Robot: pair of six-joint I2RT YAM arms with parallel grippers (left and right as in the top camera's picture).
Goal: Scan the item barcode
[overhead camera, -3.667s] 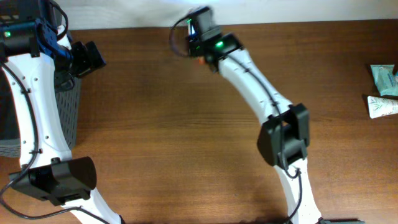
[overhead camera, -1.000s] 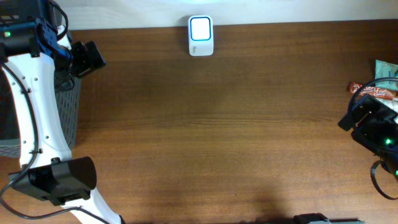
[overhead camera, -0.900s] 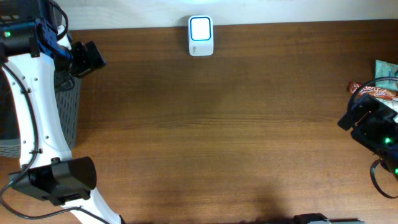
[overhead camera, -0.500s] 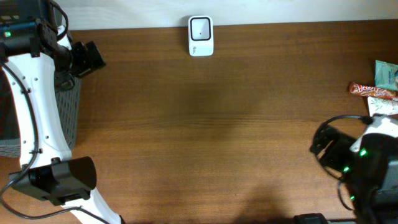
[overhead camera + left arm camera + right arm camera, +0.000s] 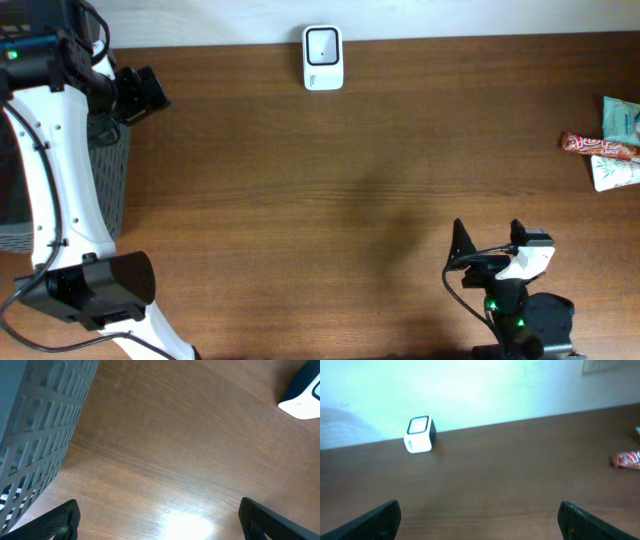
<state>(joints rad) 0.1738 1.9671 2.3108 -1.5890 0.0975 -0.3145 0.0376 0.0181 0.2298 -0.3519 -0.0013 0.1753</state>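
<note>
**A:** Where was the thing to scan, and how did it lie?

**B:** The red snack wrapper [image 5: 598, 146] lay at the right edge of the table [image 5: 300, 200], well apart from both my grippers. Its long axis ran left to right, slightly tilted, with one crimped end pointing toward the table's middle. A teal packet [image 5: 622, 117] lay on its far side and a white tube [image 5: 617, 172] on its near side. The frame cut both off, and I could not tell whether the tube touched the wrapper.

**A:** And the scanner?

**B:** The scanner [image 5: 322, 58] stood at the far edge, near the middle, with its long axis running near to far and its window facing up.

**A:** Your jaws?

**B:** Both pairs stood wide apart, gripping nothing. My right gripper [image 5: 480, 522] hung over the near right part of the table, facing the far edge. My left gripper [image 5: 160, 525] was beside the grey basket [image 5: 35, 425] at the left.

**A:** What did one camera catch that the others missed?

**B:** Only the overhead view showed all three packets together. My right wrist camera saw the scanner from the side, with the pale wall [image 5: 470, 390] behind it and the wrapper at the frame's right edge. My left wrist camera showed the basket's lattice up close and just a corner of the scanner.

**A:** Anything unclear?

**B:** The wrapper's print was too small to read, so I could not make out a barcode or tell which face was up.
</note>
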